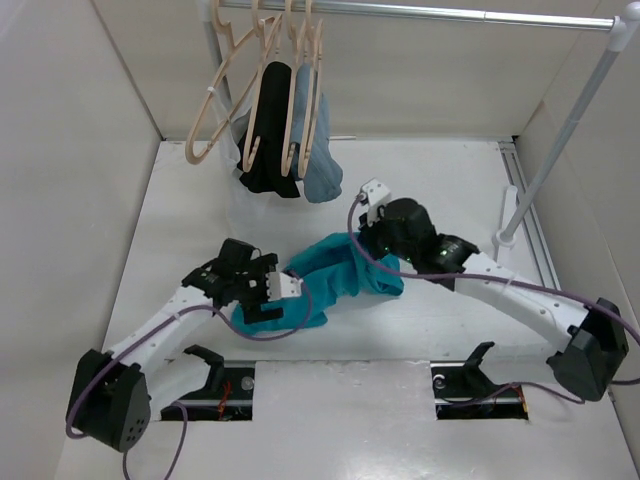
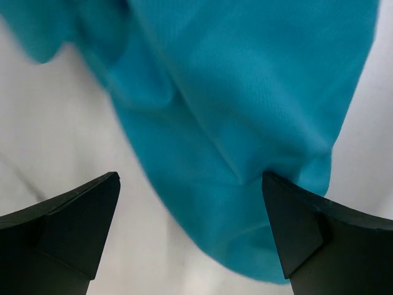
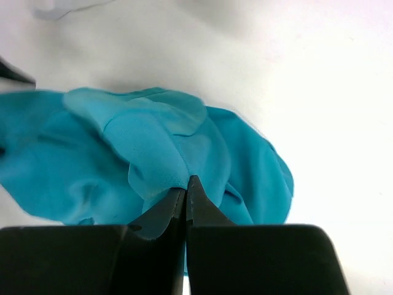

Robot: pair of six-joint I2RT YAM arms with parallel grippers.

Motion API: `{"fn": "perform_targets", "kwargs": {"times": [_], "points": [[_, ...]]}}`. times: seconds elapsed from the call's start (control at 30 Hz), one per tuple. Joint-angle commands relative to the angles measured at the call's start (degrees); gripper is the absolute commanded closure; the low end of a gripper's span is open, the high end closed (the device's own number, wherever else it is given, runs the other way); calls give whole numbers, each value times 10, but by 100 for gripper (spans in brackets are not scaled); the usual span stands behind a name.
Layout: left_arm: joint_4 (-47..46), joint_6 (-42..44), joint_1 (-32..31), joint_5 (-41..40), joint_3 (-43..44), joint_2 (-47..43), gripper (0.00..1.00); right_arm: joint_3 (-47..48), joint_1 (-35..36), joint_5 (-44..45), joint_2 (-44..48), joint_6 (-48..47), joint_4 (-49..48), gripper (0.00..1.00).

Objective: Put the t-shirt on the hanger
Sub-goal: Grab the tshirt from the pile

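**Task item.** The teal t-shirt (image 1: 335,278) lies bunched on the white counter (image 1: 150,220), between the two arms and near the middle of the work area. It is crumpled into folds, not spread flat. No part of it is on a hanger.

**Left end effector** (image 1: 278,292). Open. In the left wrist view the left end effector (image 2: 190,181) has its two dark fingers spread wide, with the t-shirt (image 2: 245,110) lying across the gap. The cloth touches the inner tip of the right-hand finger (image 2: 295,227). The other finger stands clear of the cloth, over bare counter (image 2: 55,123). Nothing is clamped.

**Right end effector** (image 1: 362,248). Closed on the t-shirt. In the right wrist view the right end effector (image 3: 185,187) has its fingertips pressed together, with a fold of the t-shirt (image 3: 153,147) pinched between them. The rest of the cloth spreads out ahead of it on the counter (image 3: 319,92).

**Hangers.** At the far end of the counter a metal rail (image 1: 420,12) carries a row of beige wood-coloured hangers. The leftmost hanger (image 1: 203,112) is bare and hangs tilted. The other hangers (image 1: 297,90) sit close together beside it. A black garment (image 1: 268,130) and a pale blue-grey garment (image 1: 322,170) hang from them, and their lower ends hang above the counter. The t-shirt lies well apart from the rail.
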State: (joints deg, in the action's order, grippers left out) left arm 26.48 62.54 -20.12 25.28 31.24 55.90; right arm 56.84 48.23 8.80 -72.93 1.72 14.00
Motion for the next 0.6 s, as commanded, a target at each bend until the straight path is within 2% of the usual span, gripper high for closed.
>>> {"fn": "perform_targets", "kwargs": {"times": [0.0,0.07,0.27,0.37,0.4,0.5,0.53,0.57], "points": [[-38,-27,-64,-43,11,30,0,1,-69,-90,13,29,30,100],[-70,-38,-95,-63,11,61,0,-6,-128,-139,5,29,30,100],[-82,9,-100,-63,23,116,0,17,-244,-198,-59,17,2,100],[-68,27,-107,-58,29,140,0,78,-296,-216,-129,11,2,100],[-68,27,-120,-82,29,146,0,98,-306,-222,-152,11,8,100],[-97,21,-162,-160,15,180,12,191,-341,-246,-248,11,41,100],[-97,27,-168,-167,15,190,26,218,-353,-255,-272,11,52,100],[-88,27,-168,-168,21,199,32,271,-353,-255,-294,17,62,100]]}}
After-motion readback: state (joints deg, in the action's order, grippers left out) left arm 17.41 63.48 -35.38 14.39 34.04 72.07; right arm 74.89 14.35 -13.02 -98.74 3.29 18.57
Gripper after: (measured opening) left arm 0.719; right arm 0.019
